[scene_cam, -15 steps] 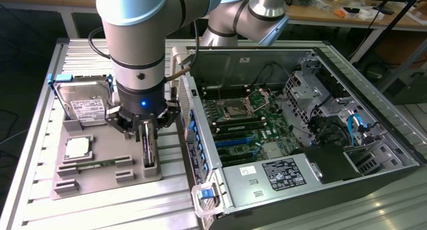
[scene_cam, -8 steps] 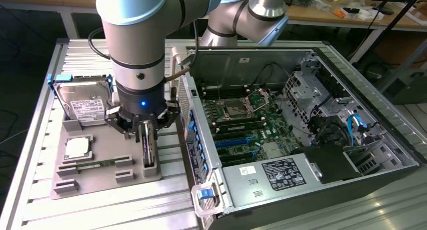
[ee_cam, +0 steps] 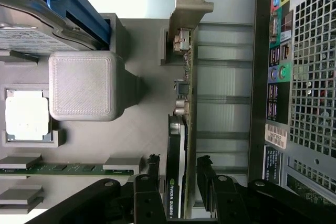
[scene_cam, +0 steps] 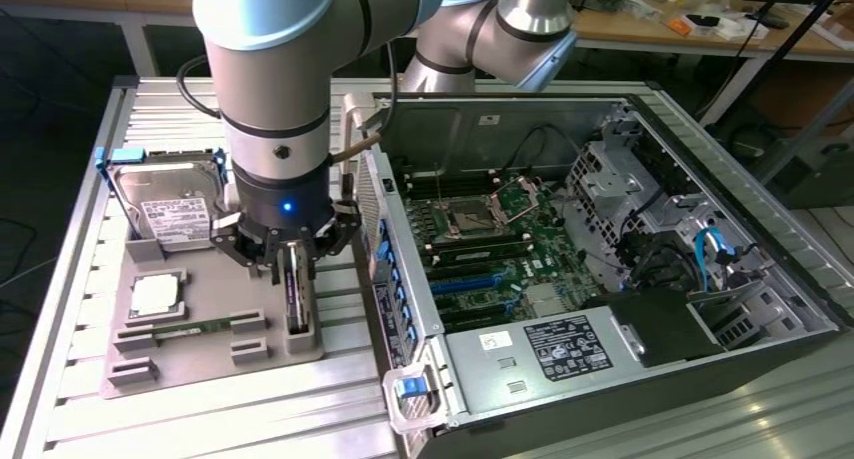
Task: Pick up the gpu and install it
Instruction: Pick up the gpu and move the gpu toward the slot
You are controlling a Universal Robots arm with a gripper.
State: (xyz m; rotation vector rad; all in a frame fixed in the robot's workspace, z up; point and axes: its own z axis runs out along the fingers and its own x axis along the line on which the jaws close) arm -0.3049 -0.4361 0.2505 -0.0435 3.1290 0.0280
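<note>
The end effector (ee_cam: 177, 165) is partly open, its black fingers astride the gpu (scene_cam: 296, 301). This thin dark card with a silvery bracket stands on edge in a matte grey holder (scene_cam: 200, 357) on the slatted metal tabletop (scene_cam: 160, 419).

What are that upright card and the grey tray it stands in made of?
The card: green circuit board with a dull silvery bracket, apparently sheet metal. The grey tray: matte plastic, probably 3D-printed, judging by the fine grid texture on its block.
</note>
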